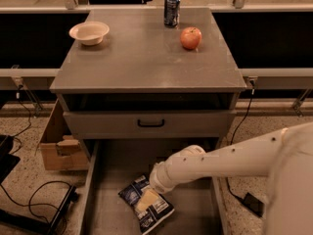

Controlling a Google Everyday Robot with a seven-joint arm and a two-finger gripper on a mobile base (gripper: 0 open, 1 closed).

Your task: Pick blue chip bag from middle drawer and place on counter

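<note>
Grey counter (146,62), flat and rectangular, carries three items. A cream bowl (89,32) stands near the back-left corner. A dark blue drink can (171,10) stands upright at the back edge, right of centre; its label shows pale markings, but no word can be read. A red apple (190,37) sits in front of the can, toward the right edge, apart from both other items.

Below the counter is a drawer front (112,125) with a small black handle (151,124). Beneath that, the middle drawer (110,170) stands pulled out, floor and thin side walls in view. It holds the blue chip bag (157,213), which lies flat on the drawer floor near the middle of its width (white label panel and white lettering present, text not legible).

A white arm (220,159) reaches in from the right, over the drawer's right wall. The gripper (145,200) is down on the top of the bag, touching it; how far open it is, and whether it has hold of the bag, cannot be told.

On the floor left of the cabinet: an open cardboard box (58,148) and black cables (29,195).
</note>
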